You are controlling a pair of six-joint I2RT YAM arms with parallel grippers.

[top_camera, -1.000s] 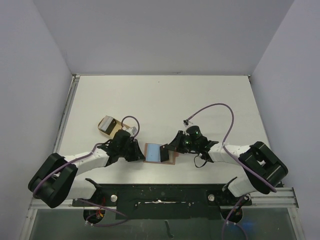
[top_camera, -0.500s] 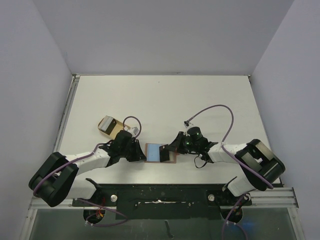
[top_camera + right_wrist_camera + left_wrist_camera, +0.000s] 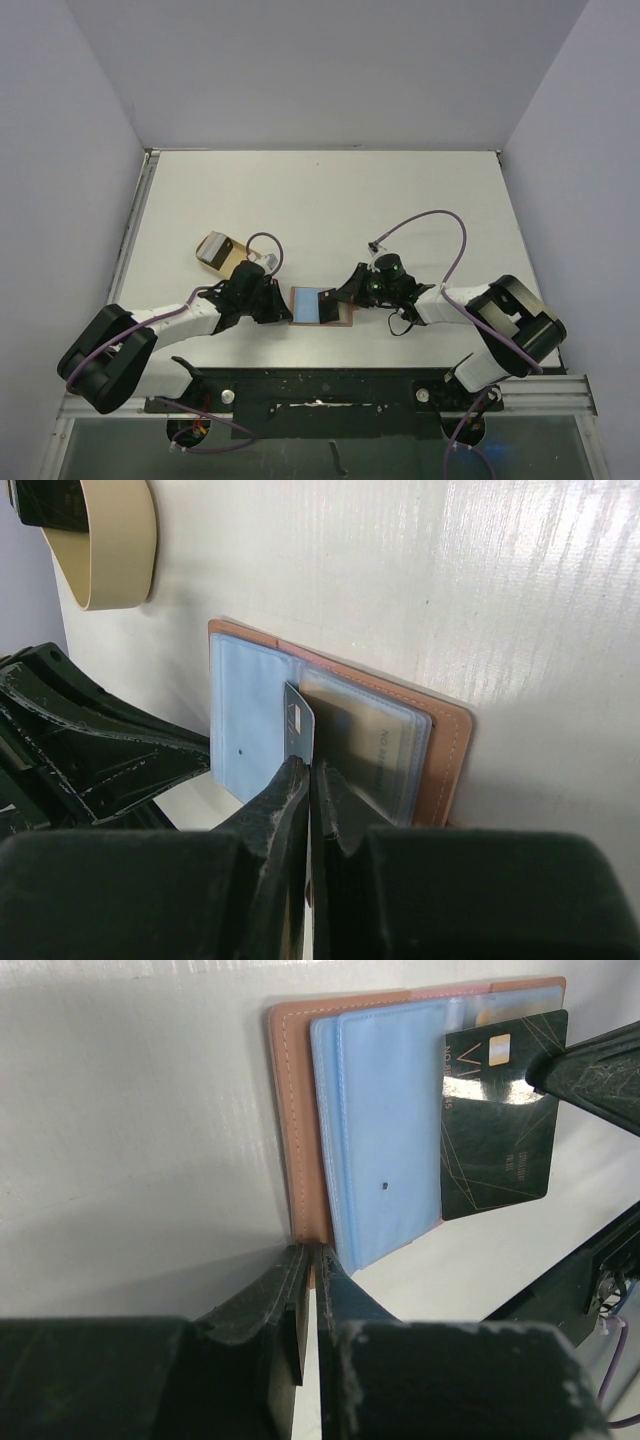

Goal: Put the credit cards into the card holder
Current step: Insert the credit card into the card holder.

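Top view: the open card holder (image 3: 306, 306) lies on the tabletop's (image 3: 320, 200) near side. Left wrist: my left hand (image 3: 308, 1260), nearly closed, pinches its cover. Right wrist: my right hand (image 3: 308, 772), clamped on the dark credit card (image 3: 298, 720), should lower it and slide it into the clear pocket (image 3: 375, 745).

The card holder (image 3: 308, 305) lies open on the white table (image 3: 330, 200), close to the near edge and between the two arms, with its light blue sleeves facing up. The left gripper (image 3: 279, 309) meets its left edge. The right gripper (image 3: 336, 298) reaches in from the right, its tip at a dark card (image 3: 328, 305) over the holder's right half. A pale tan case (image 3: 218, 250) lies just far-left of the left arm's wrist.
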